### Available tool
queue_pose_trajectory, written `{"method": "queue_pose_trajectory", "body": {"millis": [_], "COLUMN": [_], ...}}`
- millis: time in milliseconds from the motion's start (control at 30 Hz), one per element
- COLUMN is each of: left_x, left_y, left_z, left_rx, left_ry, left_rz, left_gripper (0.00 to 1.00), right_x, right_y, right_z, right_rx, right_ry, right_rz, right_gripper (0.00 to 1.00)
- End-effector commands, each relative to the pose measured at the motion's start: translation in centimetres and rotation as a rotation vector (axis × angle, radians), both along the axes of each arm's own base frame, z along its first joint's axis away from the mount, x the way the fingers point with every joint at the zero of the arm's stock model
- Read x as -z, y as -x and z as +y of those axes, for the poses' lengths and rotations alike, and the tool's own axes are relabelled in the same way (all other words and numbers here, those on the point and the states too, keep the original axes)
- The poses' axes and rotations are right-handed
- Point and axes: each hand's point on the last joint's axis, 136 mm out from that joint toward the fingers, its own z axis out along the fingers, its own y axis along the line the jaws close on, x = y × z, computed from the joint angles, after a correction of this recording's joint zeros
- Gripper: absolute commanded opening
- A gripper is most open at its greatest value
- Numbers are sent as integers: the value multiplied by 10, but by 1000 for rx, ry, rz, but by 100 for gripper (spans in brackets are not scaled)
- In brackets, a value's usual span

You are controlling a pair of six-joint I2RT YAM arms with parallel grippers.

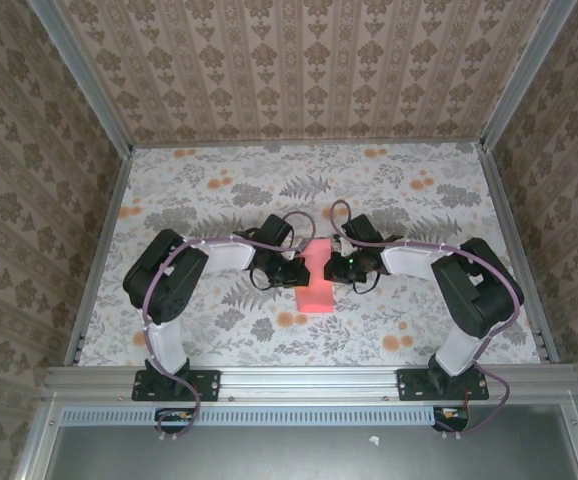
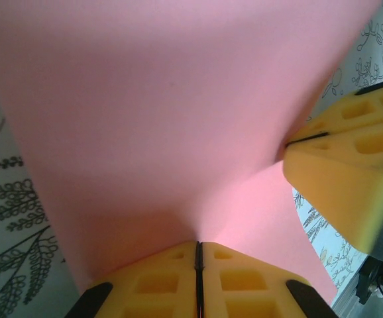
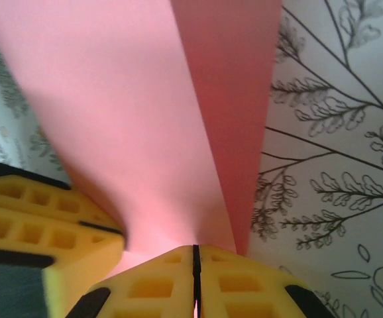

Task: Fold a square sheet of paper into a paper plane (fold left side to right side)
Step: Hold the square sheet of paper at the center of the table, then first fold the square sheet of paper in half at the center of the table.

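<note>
Grip status: left gripper (image 2: 197,265) and right gripper (image 3: 195,265) each pinch the thin salmon-pink sheet of paper (image 1: 316,288), jaws closed, at the centre of the fern-print tabletop (image 1: 219,195). Recommended: align free edges exactly, lower both wrists together, then press the crease flat before releasing.

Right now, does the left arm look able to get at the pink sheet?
Yes, it seems: the left end effector is shut on an edge of the pink sheet, with the right end effector pinching it close by and nothing in between.
</note>
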Motion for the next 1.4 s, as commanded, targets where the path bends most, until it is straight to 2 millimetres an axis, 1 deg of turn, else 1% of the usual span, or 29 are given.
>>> {"method": "queue_pose_trajectory", "body": {"millis": [0,67,133,300,467,633,767,900,1033,1367], "left_x": [23,23,23,23,22,21,19,18,17,14], "left_y": [14,14,14,14,15,17,22,29,37,60], "left_z": [18,17,16,16,15,17,19,23,27,30], "left_rx": [0,3,5,8,15,23,38,54,65,115], "left_ry": [-104,-108,-107,-110,-109,-114,-113,-119,-118,-101], "left_rz": [38,37,36,30,29,25,26,27,27,28], "left_gripper": [9,9,9,9,9,9,8,8,7,5], "right_x": [-36,-43,-43,-29,-13,8,25,37,42,48], "right_y": [-13,-19,-26,-43,-55,-54,-47,-42,-41,-42], "right_z": [9,15,23,37,40,30,20,12,9,6], "right_rx": [-28,-30,-33,-32,-34,-15,2,14,23,36], "right_ry": [-81,-110,-142,-164,-129,-50,19,60,71,79], "right_rz": [-100,-123,-121,-98,-83,-30,30,67,79,92], "right_gripper": [10,10,10,10,10,10,9,9,9,9]}}
